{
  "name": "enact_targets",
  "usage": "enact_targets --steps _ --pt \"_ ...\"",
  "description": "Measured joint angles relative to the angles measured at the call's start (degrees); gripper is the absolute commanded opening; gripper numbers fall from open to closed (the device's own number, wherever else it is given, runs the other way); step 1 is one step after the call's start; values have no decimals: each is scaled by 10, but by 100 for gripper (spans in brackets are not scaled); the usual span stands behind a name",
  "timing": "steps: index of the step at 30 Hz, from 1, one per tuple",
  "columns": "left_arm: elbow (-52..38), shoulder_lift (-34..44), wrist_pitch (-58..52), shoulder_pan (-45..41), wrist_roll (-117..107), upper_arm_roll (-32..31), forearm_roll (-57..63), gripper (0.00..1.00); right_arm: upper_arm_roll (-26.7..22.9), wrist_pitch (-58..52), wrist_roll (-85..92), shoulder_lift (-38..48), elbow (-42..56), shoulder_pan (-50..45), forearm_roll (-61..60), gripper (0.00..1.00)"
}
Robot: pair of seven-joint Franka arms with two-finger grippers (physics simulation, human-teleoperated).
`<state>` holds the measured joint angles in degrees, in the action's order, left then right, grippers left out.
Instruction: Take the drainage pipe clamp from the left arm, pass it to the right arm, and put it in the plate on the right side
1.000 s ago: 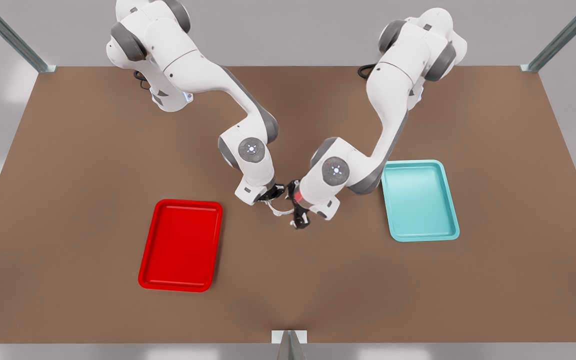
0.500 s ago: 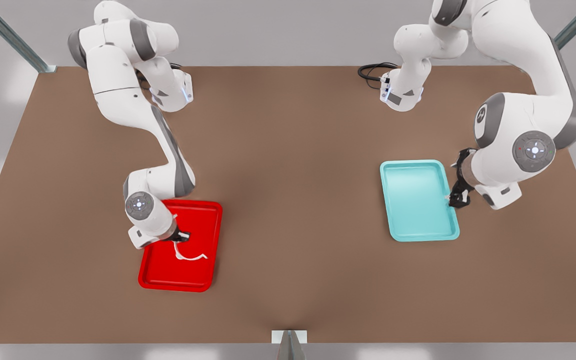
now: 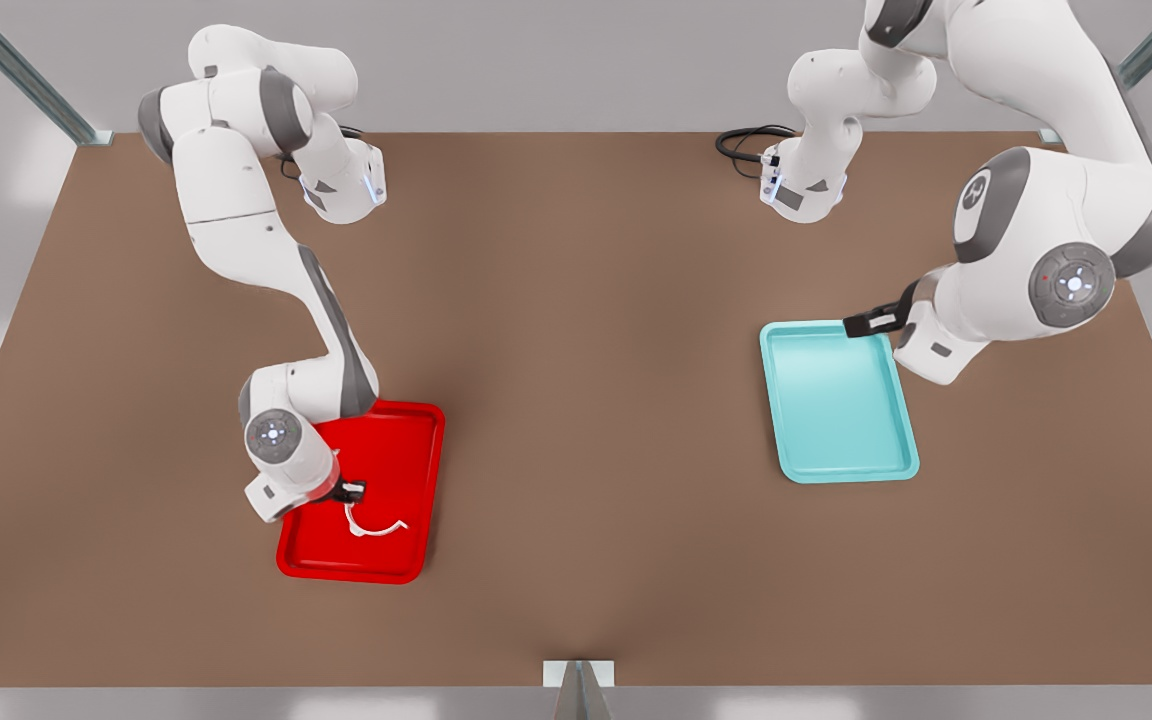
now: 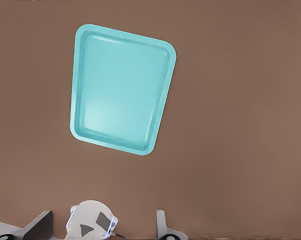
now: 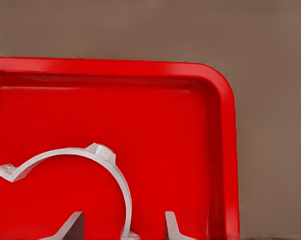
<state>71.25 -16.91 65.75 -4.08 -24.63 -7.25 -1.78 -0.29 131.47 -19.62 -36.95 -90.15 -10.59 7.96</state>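
The white C-shaped drainage pipe clamp (image 3: 377, 527) lies inside the red plate (image 3: 416, 415) at the front view's left. My right gripper (image 3: 353, 490) hovers just over one end of it. In the right wrist view the clamp (image 5: 103, 159) curves across the red plate (image 5: 221, 95), one end running between my right gripper's (image 5: 123, 222) spread fingertips, which are open and do not pinch it. My left gripper (image 3: 866, 322) is open and holds nothing, at the far corner of the teal tray (image 3: 836, 400). In the left wrist view my left gripper (image 4: 102, 215) is high above the teal tray (image 4: 120, 95).
Brown tabletop runs between the two trays. The arm bases stand at the table's far edge, with a black cable (image 3: 741, 143) beside one. Metal frame posts mark the far corners and a bracket (image 3: 578, 676) sits at the near edge.
A second ago both grippers met at mid-table on the clamp. The right arm then carried it over the red plate, and now the clamp lies lower and flat. The left gripper drew back and rose.
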Motion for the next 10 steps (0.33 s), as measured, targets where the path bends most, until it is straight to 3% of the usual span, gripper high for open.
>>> enact_targets --steps 5,8,10 --pt "3 -2 -11 10 96 0 -2 100 -6 -279 14 86 230 28 -33 100" --pt "4 -5 -20 15 142 0 -3 100 -13 -403 25 211 169 50 -48 100" --pt "5 -7 -25 15 168 0 -3 100 -12 -445 32 246 129 60 -55 100"
